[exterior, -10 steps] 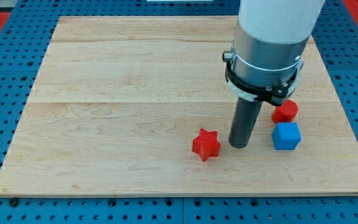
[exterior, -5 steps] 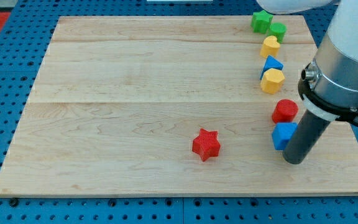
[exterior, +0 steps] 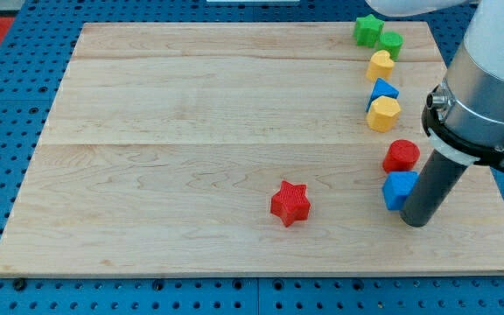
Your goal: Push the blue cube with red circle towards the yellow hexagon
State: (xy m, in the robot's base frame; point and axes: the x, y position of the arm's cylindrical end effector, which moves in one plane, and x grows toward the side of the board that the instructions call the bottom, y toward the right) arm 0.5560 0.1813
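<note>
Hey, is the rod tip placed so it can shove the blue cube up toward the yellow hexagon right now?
Probably yes: my tip sits at the blue cube's lower right edge, with the red cylinder between the cube and the yellow hexagon.

Eight blocks: two green (exterior: pixel 367 29) (exterior: pixel 391 42), two yellow (exterior: pixel 380 64) (exterior: pixel 383 114), two blue (exterior: pixel 381 89) (exterior: pixel 398 189), two red (exterior: pixel 401 156) (exterior: pixel 290 203).

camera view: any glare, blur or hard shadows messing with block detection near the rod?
Camera view: even, diffuse light, no glare on the board; blocks sharp, shadows faint. My tip overlaps the blue cube, hiding its right edge; red circle is clear.
</note>
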